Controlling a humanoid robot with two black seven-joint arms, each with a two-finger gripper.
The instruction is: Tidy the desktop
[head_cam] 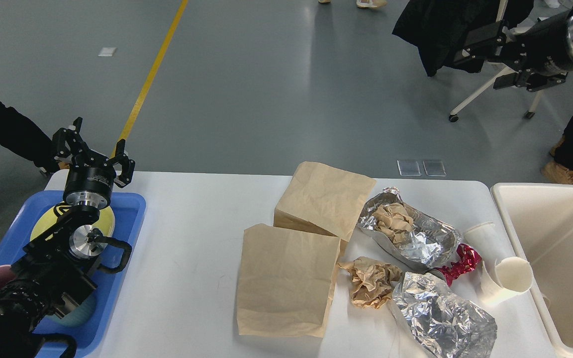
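Across the lower part of the head view: large white rectangular tabletop with rounded corners [187, 248], matte, carrying all items below; it is the surface to be cleared.

Off the right edge: cream rectangular plastic bin [515, 233], open and seemingly bare inside; judged the destination for the litter.

Left edge, near corner: blue plastic tray [130, 233], holding a yellow round dish [110, 224], largely hidden by the arm, and other crockery I cannot identify.

Centre: two flat brown paper bags, near one [284, 281] touching the far one [324, 199].

Right half: crumpled silver foil sheet [440, 318] at the near edge; crumpled foil container [416, 238] holding a wad of brown paper; loose brown paper wad [370, 281] between bag and foil; two white paper cups [508, 281] lying beside the bin; red foil wrapper [463, 261] between the container and the cups.

Left end effector [92, 151]: over the tray's far-left corner, fingers spread, holding nothing.

Right end effector [488, 47]: raised well above the floor beyond the far-right corner; whether parted or closed, cannot tell.

Handling note: the right arm is nearer the litter. Foil and paper will crush and slip, so pinch a firm fold, lift clear of neighbours, and release fully over the bin.
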